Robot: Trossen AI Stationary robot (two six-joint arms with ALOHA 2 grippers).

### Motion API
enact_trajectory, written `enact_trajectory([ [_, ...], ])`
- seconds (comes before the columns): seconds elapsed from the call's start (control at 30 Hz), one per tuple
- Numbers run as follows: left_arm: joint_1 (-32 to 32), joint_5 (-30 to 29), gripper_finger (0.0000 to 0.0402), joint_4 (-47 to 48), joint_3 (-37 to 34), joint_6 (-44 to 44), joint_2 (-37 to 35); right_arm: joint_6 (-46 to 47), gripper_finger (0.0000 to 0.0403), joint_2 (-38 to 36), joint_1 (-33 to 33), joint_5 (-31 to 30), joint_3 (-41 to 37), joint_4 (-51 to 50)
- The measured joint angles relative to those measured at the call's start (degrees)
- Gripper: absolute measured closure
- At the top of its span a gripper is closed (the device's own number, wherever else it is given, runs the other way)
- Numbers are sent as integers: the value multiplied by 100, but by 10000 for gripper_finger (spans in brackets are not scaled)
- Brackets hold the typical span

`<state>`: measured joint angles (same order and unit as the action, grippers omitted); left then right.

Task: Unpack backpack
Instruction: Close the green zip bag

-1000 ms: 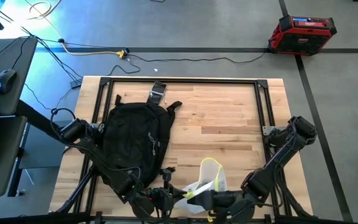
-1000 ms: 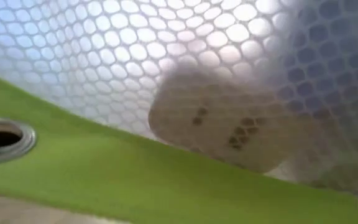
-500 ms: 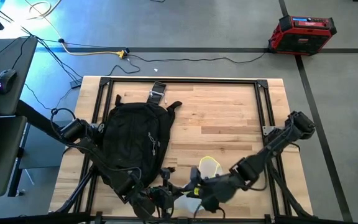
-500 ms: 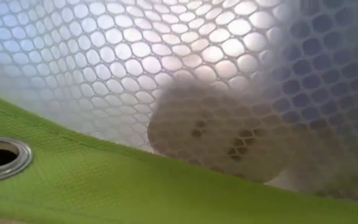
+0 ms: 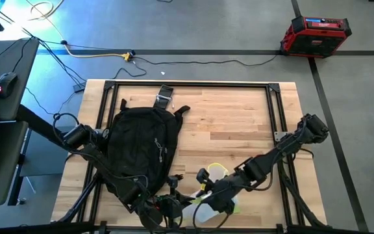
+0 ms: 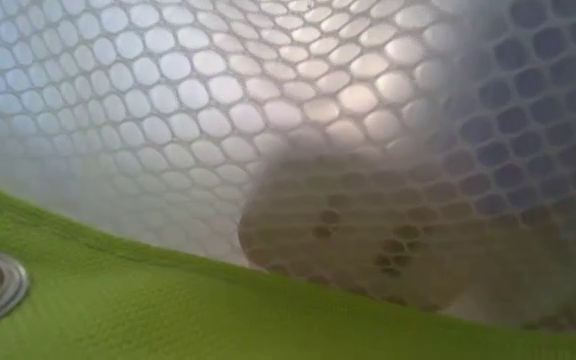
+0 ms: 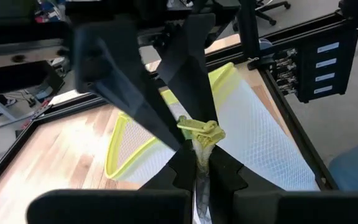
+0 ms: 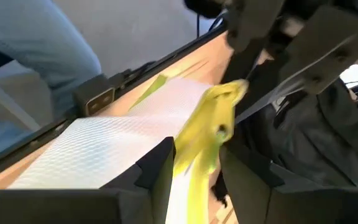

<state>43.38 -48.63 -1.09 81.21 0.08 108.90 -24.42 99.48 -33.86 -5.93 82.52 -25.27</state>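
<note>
The black backpack [image 5: 140, 146] lies flat on the table's left half. A translucent mesh pouch with neon-yellow trim [image 5: 216, 195] sits at the near edge, right of the backpack, and fills the low view [image 6: 268, 120] with a beige thing inside it. My left gripper [image 5: 177, 203] and my right gripper [image 5: 206, 195] meet at the pouch's trim, the left shut on it, the right open around it. The right gripper's dark fingers [image 7: 166, 93] show in the left wrist view just beyond the left gripper's hold. My left gripper pinches a bunched bit of the pouch's yellow trim [image 7: 199, 132] between its two fingers, coming nearly level from the table's left. The mesh spreads out beyond the fingers, slack. My right gripper has the yellow trim band [image 8: 207, 134] between its two fingers, slanting down from the table's right. The band runs lengthwise through the gap and fills it.
A black metal frame [image 5: 193, 84] rims the table. Bare wood [image 5: 239, 123] lies at the far right. A red case [image 5: 315, 34] stands on the floor beyond. A person's blue trouser leg [image 8: 36, 50] shows past the table's near edge.
My right gripper has gone toward the table's left along the near edge, rolling its wrist, and has come up to the left gripper. The pouch's upright yellow loop has sunk and narrowed. In the low view its trim and eyelet have slid downward.
</note>
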Motion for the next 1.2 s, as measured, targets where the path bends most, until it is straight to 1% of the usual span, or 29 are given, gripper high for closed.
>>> enact_trajectory([
  [0.1,4,-5,401,-4,0,9,0,-50,327,0,-96,-78,0,-33],
  [0.23,6,-22,401,-6,0,9,0,-112,388,0,-145,-226,0,-29],
  [0.27,6,-35,401,0,0,9,0,-143,395,0,-145,-252,0,-29],
  [0.4,6,-59,401,-10,1,7,0,-460,393,-71,-155,-358,-8,-26],
  [0.57,8,-93,402,-11,16,8,-11,-1015,401,-322,-306,-898,-22,259],
  [0.73,2,-168,402,143,5,-7,-8,-1377,403,-442,-621,-953,-3,664],
  [0.9,-8,-162,402,290,7,-244,-13,-1623,403,-417,-1002,-1020,-11,729],
  [1.03,-33,-120,402,309,7,-297,-3,-1562,403,-420,-1204,-1163,-11,754],
  [1.2,-25,-208,402,368,-2,-207,0,-1264,402,-431,-1397,-972,-4,377],
])
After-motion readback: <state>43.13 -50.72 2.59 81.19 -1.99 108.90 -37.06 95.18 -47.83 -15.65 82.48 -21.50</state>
